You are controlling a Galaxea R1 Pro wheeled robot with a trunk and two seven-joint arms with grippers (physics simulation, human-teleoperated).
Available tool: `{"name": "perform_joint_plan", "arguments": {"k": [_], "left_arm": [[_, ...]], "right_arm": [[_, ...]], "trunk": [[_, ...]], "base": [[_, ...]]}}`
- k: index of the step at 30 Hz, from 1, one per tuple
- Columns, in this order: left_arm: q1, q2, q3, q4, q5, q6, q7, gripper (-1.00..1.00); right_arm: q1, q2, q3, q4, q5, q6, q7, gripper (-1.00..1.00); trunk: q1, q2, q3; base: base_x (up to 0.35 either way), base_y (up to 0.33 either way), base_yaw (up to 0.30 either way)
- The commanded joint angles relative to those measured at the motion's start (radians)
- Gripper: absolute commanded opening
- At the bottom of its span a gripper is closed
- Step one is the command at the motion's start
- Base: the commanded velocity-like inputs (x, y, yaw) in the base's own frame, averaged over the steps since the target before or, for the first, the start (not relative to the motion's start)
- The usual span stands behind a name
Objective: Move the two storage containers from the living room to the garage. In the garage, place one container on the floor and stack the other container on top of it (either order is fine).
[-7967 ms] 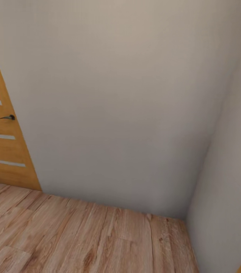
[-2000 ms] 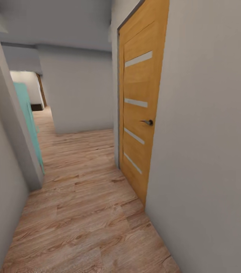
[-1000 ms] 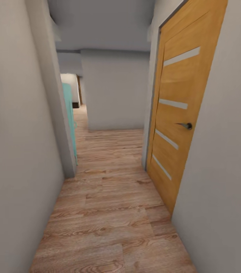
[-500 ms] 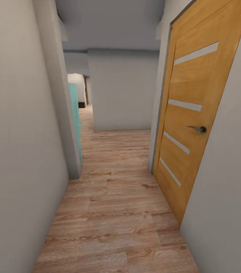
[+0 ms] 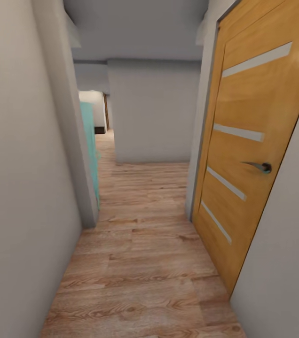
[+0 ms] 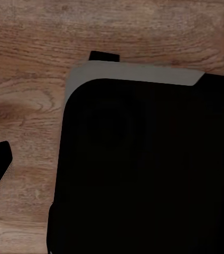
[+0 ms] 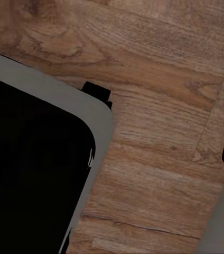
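We cannot tell if our grippers are open or closed. We look down a hallway: wood floor (image 5: 140,263) at the bottom, orange door (image 5: 243,155) on the right. No storage containers here, probably because we're on our way.

The head camera looks forward down a narrow hallway; both wrist cameras face straight down, close above the same plank floor (image 5: 140,263) (light wood).

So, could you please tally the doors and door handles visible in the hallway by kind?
Orange wooden door: 1
Metal door handle: 1
Total: 2
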Motion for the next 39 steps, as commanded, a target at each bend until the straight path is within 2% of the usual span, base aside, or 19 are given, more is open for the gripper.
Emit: {"name": "perform_joint_plan", "arguments": {"k": [1, 34, 39], "left_arm": [[0.000, 0.000, 0.001, 0.000, 0.007, -0.001, 0.000, 1.00], [0.000, 0.000, 0.001, 0.000, 0.007, 0.000, 0.002, 1.00], [0.000, 0.000, 0.001, 0.000, 0.007, 0.000, 0.002, 1.00]], "right_arm": [[-0.001, 0.000, 0.007, 0.003, -0.010, -0.005, 0.006, 1.00], [-0.001, 0.000, 0.006, 0.003, -0.012, -0.006, 0.006, 1.00], [-0.001, 0.010, 0.006, 0.003, -0.012, -0.010, 0.005, 1.00]], "trunk": [[0.001, 0.000, -0.001], [0.001, 0.000, -0.001], [0.001, 0.000, -0.001]], "base": [[0.323, 0.000, 0.000], [0.323, 0.000, 0.000], [0.323, 0.000, 0.000]]}}
